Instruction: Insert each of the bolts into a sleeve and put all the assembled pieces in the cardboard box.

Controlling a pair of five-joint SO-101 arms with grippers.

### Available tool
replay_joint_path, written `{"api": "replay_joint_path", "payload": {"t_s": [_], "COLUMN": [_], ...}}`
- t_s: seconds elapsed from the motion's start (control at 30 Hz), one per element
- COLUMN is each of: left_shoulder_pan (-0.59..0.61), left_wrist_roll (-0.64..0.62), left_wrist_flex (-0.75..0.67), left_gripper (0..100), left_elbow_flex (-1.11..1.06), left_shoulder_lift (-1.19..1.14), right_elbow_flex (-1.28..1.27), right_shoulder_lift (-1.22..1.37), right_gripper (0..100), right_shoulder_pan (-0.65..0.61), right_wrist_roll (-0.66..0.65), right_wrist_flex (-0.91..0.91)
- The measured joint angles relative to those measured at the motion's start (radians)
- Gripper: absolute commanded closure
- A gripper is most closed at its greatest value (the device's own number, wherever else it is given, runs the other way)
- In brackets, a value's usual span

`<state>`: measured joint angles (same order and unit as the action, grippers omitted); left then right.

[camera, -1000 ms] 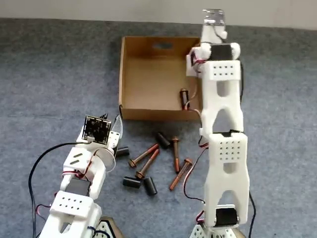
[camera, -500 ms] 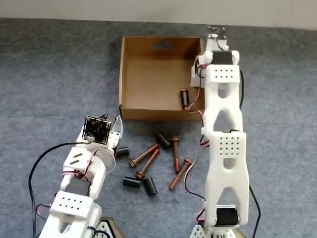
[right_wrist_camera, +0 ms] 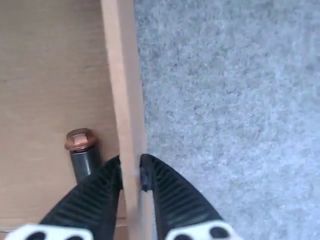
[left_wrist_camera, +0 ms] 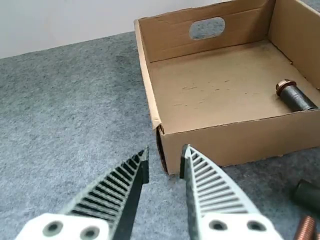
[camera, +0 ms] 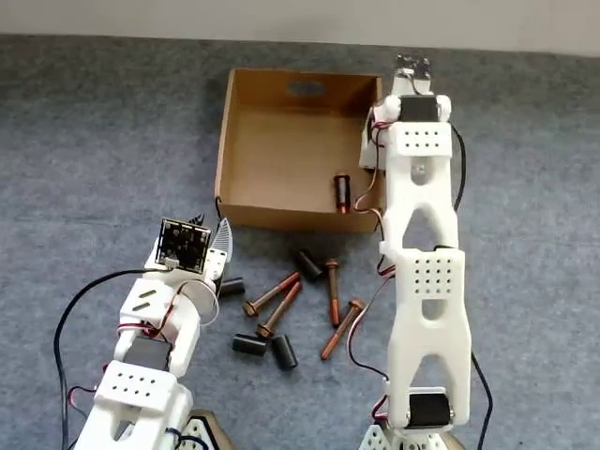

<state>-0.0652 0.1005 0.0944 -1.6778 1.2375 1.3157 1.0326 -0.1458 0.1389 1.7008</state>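
Right claw: The right claw (right_wrist_camera: 131, 171) is closed on the right wall of the cardboard box (camera: 281, 141). One finger is inside the box and one is outside, close to the box's near right corner.
Left claw: The left claw (left_wrist_camera: 165, 154) is a little bit open and has nothing in it. It hangs over the grey table (camera: 112, 141), just in front of the box's near left corner.
In the box: One finished piece (camera: 343, 192), a bolt pushed into a black sleeve, lies on the box floor by the near right corner. It is right beside the wall that the right claw holds.
Box: It sits by the far edge of the table with its open side up.
Loose bolts: Four loose bolts (camera: 332, 291) lie on the table between the box's near wall and the table's near edge, in between the two arms. None of them is in a sleeve.
Loose sleeves: Four black sleeves (camera: 248, 345) lie mixed in with the bolts. One of them is just beside the left claw.
Done: One piece is put together and in the box.
Left to do: Four bolts need a sleeve each, and then all four go in the box, so most of the job looks not yet done.
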Motion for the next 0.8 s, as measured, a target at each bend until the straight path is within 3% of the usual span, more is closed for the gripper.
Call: {"api": "replay_joint_path", "payload": {"t_s": [0.5, 0.7, 0.8], "left_shoulder_pan": [0.000, 0.000, 0.000], "left_wrist_roll": [0.000, 0.000, 0.000], "left_wrist_flex": [0.000, 0.000, 0.000], "left_gripper": [88, 88, 88], "left_elbow_flex": [0.000, 0.000, 0.000], "left_shoulder_lift": [0.000, 0.000, 0.000], "right_elbow_flex": [0.009, 0.184, 0.273], "right_shoulder_lift": [0.000, 0.000, -0.003], "right_gripper": [98.8, 82.3, 80.2], "right_shoulder_pan": [-0.055, -0.066, -0.072], "right_wrist_roll": [0.052, 0.052, 0.052], "right_wrist_flex": [0.015, 0.049, 0.051]}}
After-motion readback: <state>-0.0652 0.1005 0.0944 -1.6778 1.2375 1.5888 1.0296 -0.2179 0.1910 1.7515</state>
